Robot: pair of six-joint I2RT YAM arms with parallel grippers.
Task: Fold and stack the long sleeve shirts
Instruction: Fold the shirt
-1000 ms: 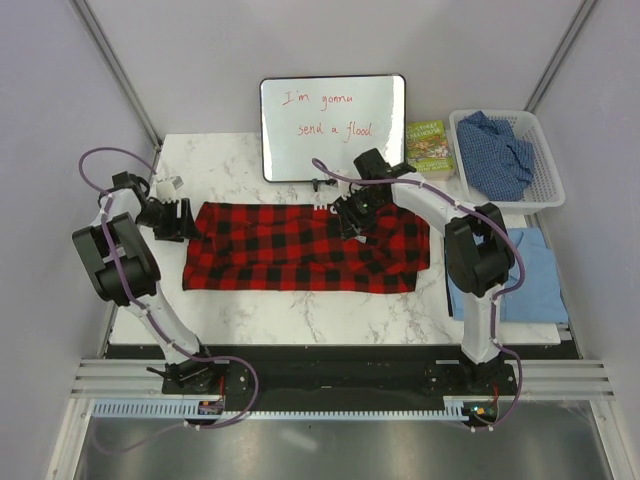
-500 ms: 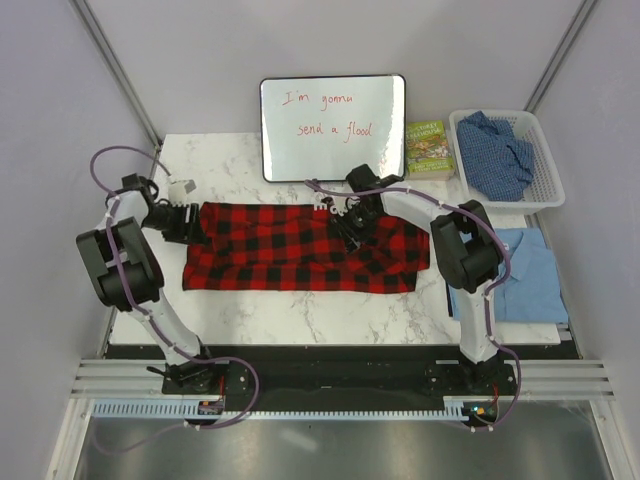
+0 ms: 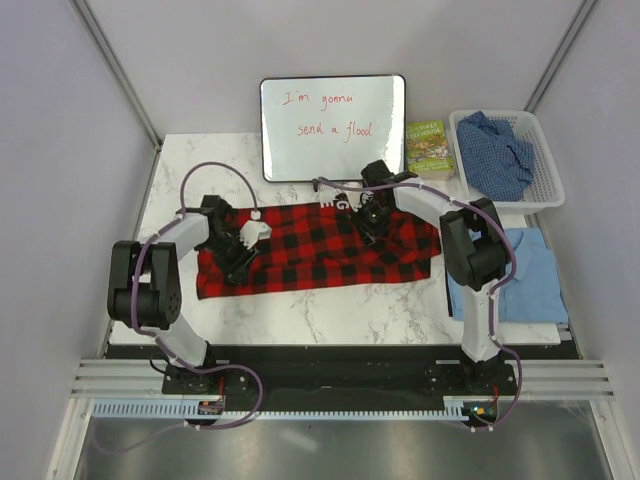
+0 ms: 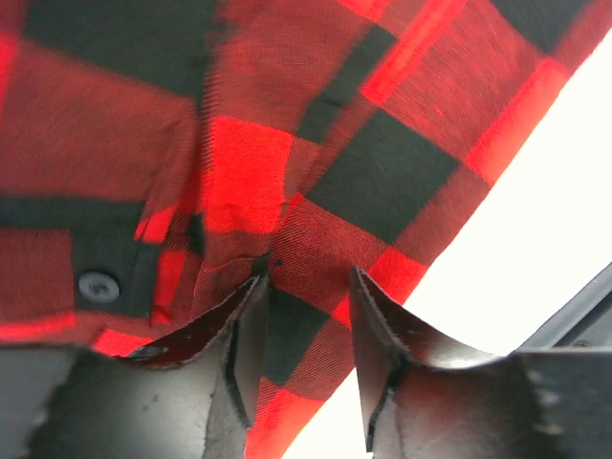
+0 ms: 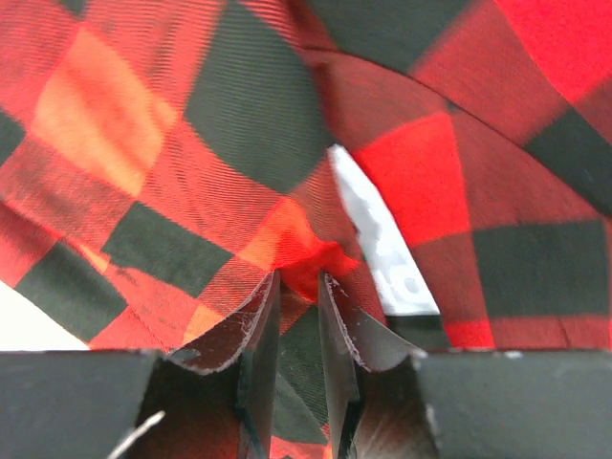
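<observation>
The red-and-black checked flannel (image 3: 320, 250) lies spread across the middle of the table, its left end bunched inward. My left gripper (image 3: 238, 262) is on its left part; in the left wrist view the jaws (image 4: 306, 277) are closing over the flannel (image 4: 363, 182) near its edge. My right gripper (image 3: 372, 222) is on the upper right part; its jaws (image 5: 298, 277) are part open at a ridge of flannel (image 5: 239, 115) beside white lettering (image 5: 382, 239). The light blue shirt (image 3: 530, 275) lies folded at the table's right edge. The darker blue speckled shirt (image 3: 495, 150) lies in the basket.
A white mesh basket (image 3: 548, 196) stands at the back right. A whiteboard (image 3: 333, 128) with red writing leans at the back centre, with a green book (image 3: 430, 147) beside it. Bare marble (image 3: 300, 315) shows in front of the flannel.
My left gripper has swung right and toward me over the flannel, pulling its left end inward. My right gripper has shifted slightly right and forward, and the flannel's right part has bunched.
</observation>
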